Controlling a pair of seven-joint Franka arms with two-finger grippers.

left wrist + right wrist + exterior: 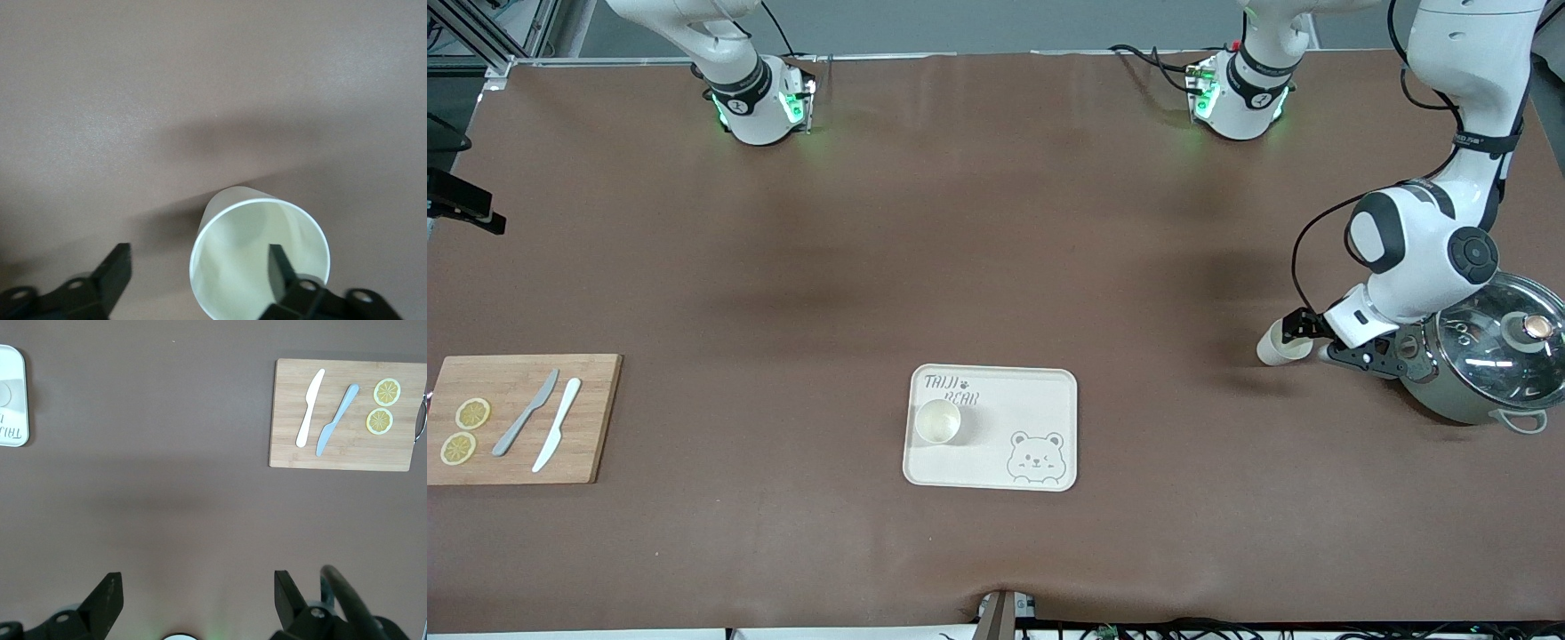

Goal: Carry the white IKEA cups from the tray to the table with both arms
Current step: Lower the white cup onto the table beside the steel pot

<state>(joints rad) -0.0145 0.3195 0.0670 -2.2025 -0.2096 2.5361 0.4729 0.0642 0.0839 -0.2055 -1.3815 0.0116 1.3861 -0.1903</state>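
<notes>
One white cup (pixel 937 421) stands upright on the cream bear-printed tray (pixel 1032 400). The second white cup (pixel 1274 348) is on the brown table toward the left arm's end, next to the grey pot, and looks tipped with its mouth toward the left gripper. My left gripper (pixel 1303 333) is low at this cup and open. In the left wrist view (pixel 199 267), one finger (pixel 283 270) is inside the cup's (pixel 240 267) mouth and the other finger is outside its wall. My right gripper (pixel 197 600) is open and empty, high over the table, and only partly in the front view, at its left edge.
A grey pot (pixel 1485 356) with a glass lid stands right beside the left wrist. A wooden cutting board (pixel 516 418) with two knives and two lemon slices lies at the right arm's end; it also shows in the right wrist view (pixel 343 413).
</notes>
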